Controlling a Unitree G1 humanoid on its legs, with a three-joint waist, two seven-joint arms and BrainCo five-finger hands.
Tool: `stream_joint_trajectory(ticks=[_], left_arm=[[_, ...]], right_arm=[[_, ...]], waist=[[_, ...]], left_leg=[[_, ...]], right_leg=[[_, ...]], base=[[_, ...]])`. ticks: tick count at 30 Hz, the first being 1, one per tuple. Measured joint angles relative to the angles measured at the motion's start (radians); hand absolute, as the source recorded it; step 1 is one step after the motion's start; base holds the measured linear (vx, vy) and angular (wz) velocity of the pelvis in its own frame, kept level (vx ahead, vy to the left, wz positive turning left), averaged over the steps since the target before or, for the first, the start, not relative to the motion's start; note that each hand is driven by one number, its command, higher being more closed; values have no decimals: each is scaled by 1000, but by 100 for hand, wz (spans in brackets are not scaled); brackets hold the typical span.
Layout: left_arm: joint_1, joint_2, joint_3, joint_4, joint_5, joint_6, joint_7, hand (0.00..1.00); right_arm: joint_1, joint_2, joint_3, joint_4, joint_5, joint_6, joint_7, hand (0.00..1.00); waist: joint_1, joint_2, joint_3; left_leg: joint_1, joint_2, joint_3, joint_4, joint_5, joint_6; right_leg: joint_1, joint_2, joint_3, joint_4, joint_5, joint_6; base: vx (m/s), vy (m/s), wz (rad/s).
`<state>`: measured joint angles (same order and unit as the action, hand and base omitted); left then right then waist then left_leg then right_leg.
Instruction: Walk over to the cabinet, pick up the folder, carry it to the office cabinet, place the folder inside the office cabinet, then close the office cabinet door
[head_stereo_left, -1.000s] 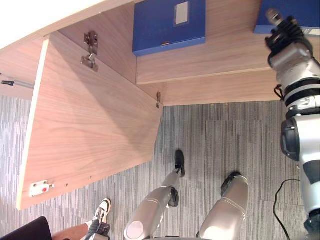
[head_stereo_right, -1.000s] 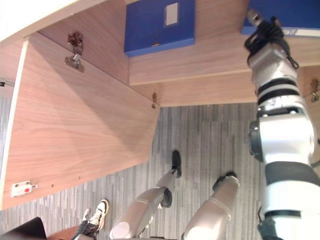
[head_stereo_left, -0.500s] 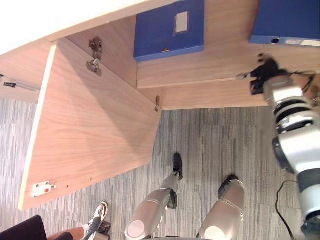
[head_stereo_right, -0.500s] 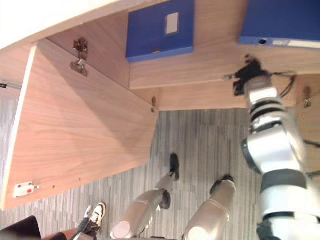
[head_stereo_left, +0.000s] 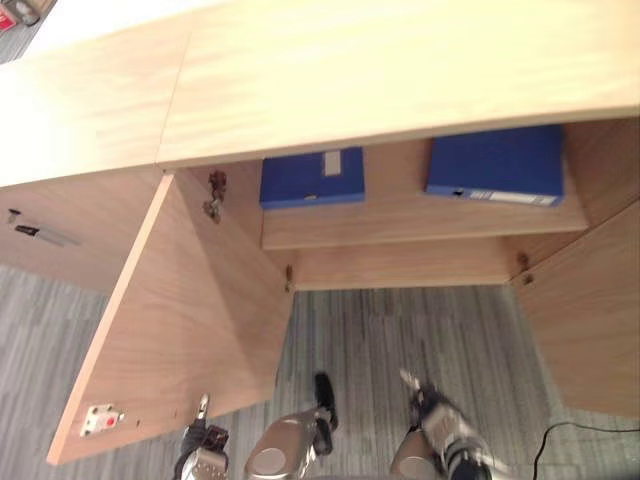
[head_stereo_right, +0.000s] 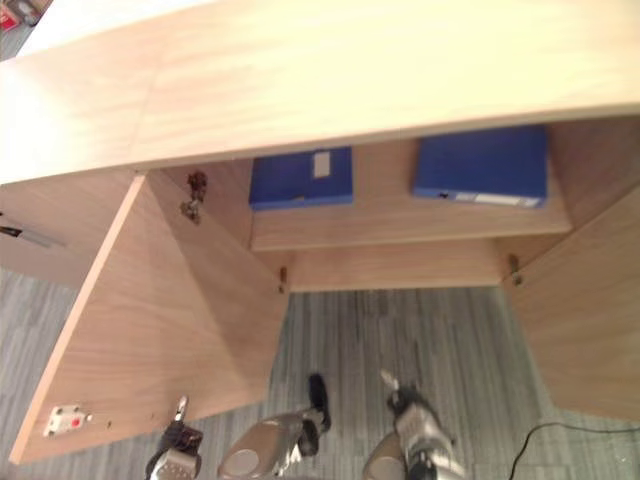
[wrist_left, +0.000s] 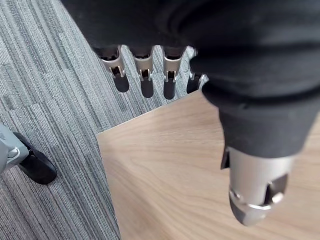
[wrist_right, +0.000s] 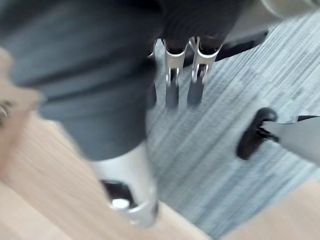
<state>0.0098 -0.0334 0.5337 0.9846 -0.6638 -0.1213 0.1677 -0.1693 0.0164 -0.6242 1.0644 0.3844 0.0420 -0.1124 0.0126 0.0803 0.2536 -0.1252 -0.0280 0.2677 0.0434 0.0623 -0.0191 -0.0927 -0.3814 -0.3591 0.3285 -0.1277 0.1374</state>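
And the right hand (wrist_right: 172, 75) is out of the office cabinet (head_stereo_left: 380, 70)! A second ago it is up at the shelf (head_stereo_left: 400, 215) against the blue folder (head_stereo_left: 497, 163), half a second ago it is backing off the shelf edge, and now it hangs low over the grey carpet (head_stereo_left: 400, 330), fingers straight and loosely spread, nothing in them. The head camera has swung up as well, so the shift of the whole scene is the view moving, not the furniture. What does that mean? By the look of it the placing is done: the folder lies flat on the right part of the shelf, inside the cabinet, apart from a second blue folder (head_stereo_left: 312, 177) lying further left on the same shelf. It sits well apart from the right hand, high above and beyond it, with open floor between. So only the closing is left, and both doors stand wide: the left door (head_stereo_left: 190, 330) swung far out, the right door (head_stereo_left: 590, 310) open at the other side. The left hand (wrist_left: 145, 70) is down beside a wooden panel, most likely that left door, fingers straight and side by side past its corner over the carpet, holding nothing; whether it touches the wood, I cannot tell.
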Motion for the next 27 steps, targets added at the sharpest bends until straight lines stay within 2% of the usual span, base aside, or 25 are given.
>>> stream_joint_trajectory(ticks=[2, 5, 7, 8, 11, 13, 14, 17, 18, 20, 21, 22, 24, 26, 27], left_arm=[[41, 8, 1, 29, -2, -15, 13, 0], [80, 24, 1, 49, -3, -27, 20, 0], [104, 34, -6, 81, -3, -30, 21, 0], [114, 44, -28, 102, -3, -30, 21, 0], [128, 64, -106, 132, 2, -21, 20, 0], [139, 67, -143, 147, 24, -15, 19, 0], [145, 66, -164, 154, 38, -13, 18, 0], [153, 78, -226, 165, 69, 9, -16, 0], [152, 94, -251, 165, 84, 22, -35, 0], [152, 115, -284, 164, 88, 27, -57, 0], [153, 116, -289, 165, 89, 32, -62, 0], [155, 114, -298, 165, 90, 39, -66, 0], [149, 122, -331, 165, 118, 41, -81, 0], [137, 138, -366, 165, 122, 41, -95, 0], [133, 147, -386, 164, 122, 41, -102, 0]], right_arm=[[61, -1, -58, 14, 28, -20, -6, 0], [124, 0, -59, 41, -17, -40, -2, 0], [155, -3, -48, 58, -2, -45, 2, 0], [159, -4, -41, 73, 46, -59, -3, 0], [167, -5, -2, 81, 133, -85, -10, 0], [168, -7, 27, 83, 137, -85, -11, 0], [168, -12, 65, 85, 104, -83, -9, 0], [162, -20, 184, 87, -60, -70, 0, 0], [158, -15, 214, 89, -111, -61, 13, 0], [137, -13, 242, 106, -158, -59, 30, 0], [130, -20, 266, 118, -174, -55, 36, 0], [130, -33, 279, 126, -176, -50, 46, 0], [135, -52, 312, 129, -204, -39, 55, 0], [145, -59, 315, 130, -216, -34, 62, 0], [146, -63, 341, 139, -228, -30, 64, 0]], waist=[[-1, -22, -53], [-7, -46, -87], [-15, -47, -119], [-24, -47, -128], [-24, -48, -135], [-22, -56, -147], [-22, -53, -157], [-18, -79, -169], [-17, -96, -167], [-12, -105, -165], [-7, -105, -163], [-5, -93, -163], [-4, -86, -151], [-1, -86, -133], [-1, -93, -126]], left_leg=[[86, 2, 2, -113, 44, -12], [127, 24, 8, -138, 51, -17], [129, 47, 19, -138, 54, -19], [133, 60, 19, -138, 55, -21], [143, 84, 18, -138, 58, -33], [146, 92, 12, -136, 59, -40], [146, 100, 8, -133, 59, -42], [141, 110, -27, -103, 53, -49], [121, 118, -48, -50, 29, -51], [67, 139, -62, 82, -32, -50], [36, 151, -70, 174, -79, -49], [8, 156, -92, 249, -118, -51], [-17, 145, -117, 295, -142, -50], [-11, 107, -131, 273, -139, -48], [-1, 81, -131, 235, -119, -31]], right_leg=[[43, 29, -2, -53, 6, -2], [87, 66, 0, -102, 9, 3], [99, 101, 8, -146, 24, 0], [114, 122, 9, -171, 32, -4], [137, 156, 8, -204, 41, -17], [153, 172, 3, -224, 47, -21], [159, 179, 0, -233, 50, -25], [210, 201, -38, -274, 64, -34], [229, 202, -56, -281, 65, -35], [245, 206, -77, -280, 65, -36], [254, 209, -79, -277, 65, -36], [259, 210, -80, -268, 64, -35], [256, 197, -86, -248, 64, -34], [254, 171, -93, -228, 64, -29], [250, 151, -93, -232, 64, -29]], base=[[120, -9, -15], [51, -55, -18], [13, -107, -23], [19, -140, -16], [8, -117, -5], [4, -81, 4], [15, -66, 10], [4, -88, 31], [-50, -75, 36], [-65, -35, 22], [-78, 29, 0], [-81, 62, 1], [-76, 155, 19], [-104, 228, 27], [-113, 209, 21]])
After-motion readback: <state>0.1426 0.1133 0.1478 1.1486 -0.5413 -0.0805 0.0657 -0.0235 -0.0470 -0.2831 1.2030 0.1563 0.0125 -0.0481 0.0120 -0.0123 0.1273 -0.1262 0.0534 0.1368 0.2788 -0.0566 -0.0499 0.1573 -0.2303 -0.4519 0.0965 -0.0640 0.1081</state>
